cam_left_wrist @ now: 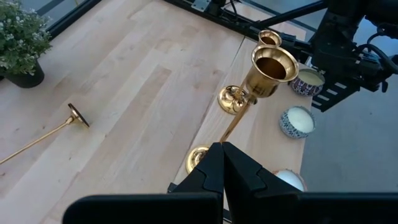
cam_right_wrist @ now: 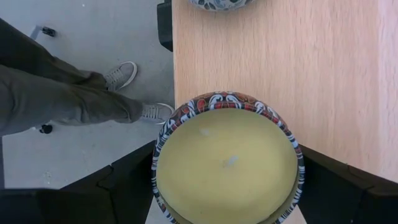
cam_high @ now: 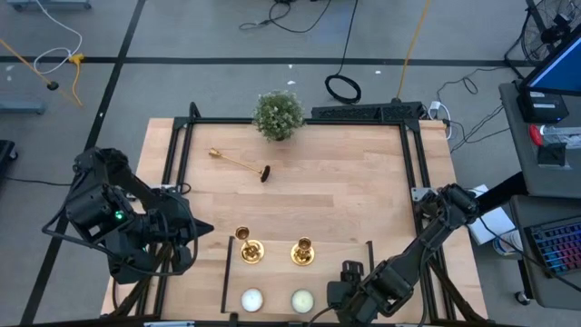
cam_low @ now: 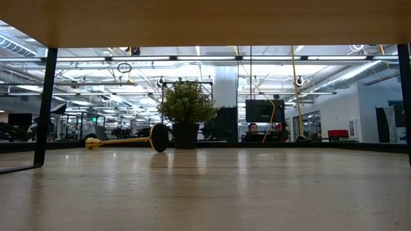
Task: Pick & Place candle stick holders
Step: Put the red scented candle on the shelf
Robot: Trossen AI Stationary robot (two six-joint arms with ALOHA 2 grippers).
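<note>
The left hand [cam_left_wrist: 222,163] is shut and empty above the table; two shiny brass candlesticks stand upright on the table.

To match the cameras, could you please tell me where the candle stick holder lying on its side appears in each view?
High view: the lying candle stick holder is on the table, below-left of the potted plant.
Low view: far back, left of the plant, base near its pot.
Left wrist view: on bare wood near the plant.
Right wrist view: not in it.
Shared landmark: the potted plant.
</note>
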